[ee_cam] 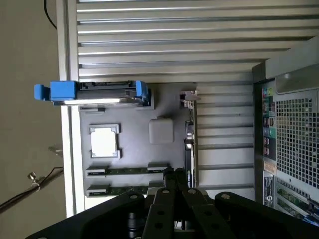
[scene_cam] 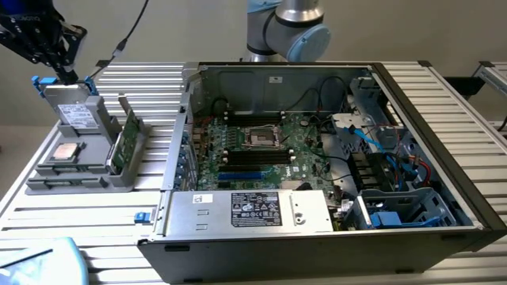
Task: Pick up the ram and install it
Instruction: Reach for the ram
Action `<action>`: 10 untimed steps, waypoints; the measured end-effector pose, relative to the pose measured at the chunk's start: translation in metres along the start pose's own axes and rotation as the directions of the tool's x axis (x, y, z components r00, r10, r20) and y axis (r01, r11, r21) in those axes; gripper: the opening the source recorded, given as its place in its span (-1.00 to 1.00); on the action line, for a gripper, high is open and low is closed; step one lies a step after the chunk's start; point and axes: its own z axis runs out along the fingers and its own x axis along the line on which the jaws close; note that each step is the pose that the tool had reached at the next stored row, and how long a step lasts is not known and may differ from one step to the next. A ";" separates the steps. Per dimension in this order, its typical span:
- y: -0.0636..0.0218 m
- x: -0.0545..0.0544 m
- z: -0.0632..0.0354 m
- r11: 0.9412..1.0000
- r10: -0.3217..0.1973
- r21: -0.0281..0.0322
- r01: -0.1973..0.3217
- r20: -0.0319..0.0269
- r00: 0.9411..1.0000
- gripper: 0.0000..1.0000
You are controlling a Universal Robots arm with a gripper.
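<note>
Gripper (ee_cam: pixel 173 175) hung closed and empty above the grey tray (ee_cam: pixel 134 152), its tip in line with one end of the ram (ee_cam: pixel 127 171), which lay flat in a tray groove beside a second stick (ee_cam: pixel 119 189), long axis running away from the tip.

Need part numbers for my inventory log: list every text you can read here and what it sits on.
ROBOTIQ can be read on the gripper.
Black label on the power supply: print too small.
White sticker beside it: too small.
Pale label on the drive: blurred.
Sticker on the computer case: too small.
</note>
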 end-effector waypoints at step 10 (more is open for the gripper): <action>-0.0061 0.033 0.0006 1.000 0.000 -0.003 0.000 -0.007 1.000 -0.79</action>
